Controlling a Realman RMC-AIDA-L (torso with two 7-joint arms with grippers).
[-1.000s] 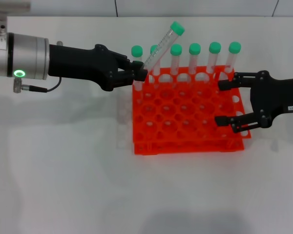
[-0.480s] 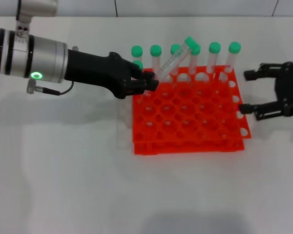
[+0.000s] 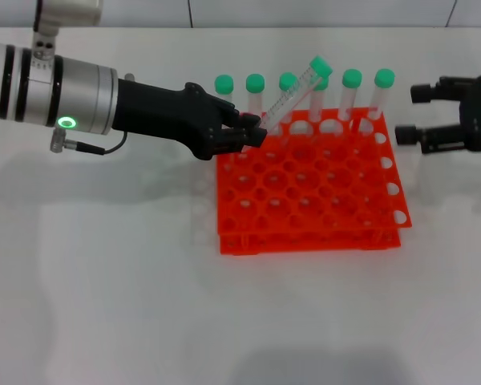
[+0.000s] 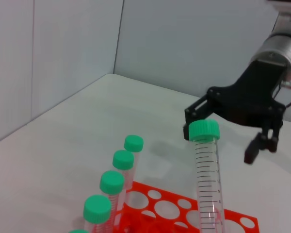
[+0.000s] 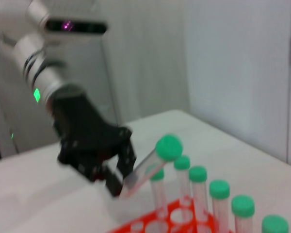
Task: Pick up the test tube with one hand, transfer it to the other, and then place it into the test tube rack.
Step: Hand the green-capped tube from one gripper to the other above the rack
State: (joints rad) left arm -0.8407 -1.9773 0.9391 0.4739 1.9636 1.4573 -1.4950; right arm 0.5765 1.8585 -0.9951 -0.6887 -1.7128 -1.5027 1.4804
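My left gripper [image 3: 252,133], on the green-ringed arm, is shut on the lower end of the test tube [image 3: 289,97]. It holds the tube tilted over the back left of the orange-red rack [image 3: 305,241], green cap up and to the right. My right gripper [image 3: 412,114] is open and empty beyond the rack's back right corner. In the left wrist view the tube [image 4: 207,179] stands in front of the right gripper [image 4: 224,140]. The right wrist view shows the left gripper [image 5: 117,175] holding the tube [image 5: 153,162].
Several other green-capped tubes [image 3: 352,92] stand in the rack's back row; they also show in the left wrist view [image 4: 111,183] and the right wrist view [image 5: 218,190]. The rack sits on a white table [image 3: 104,281] with a wall behind.
My left gripper has carried the tilted tube a little to the right over the rack. My right gripper has drawn back from the rack's right side, farther right and toward the back.
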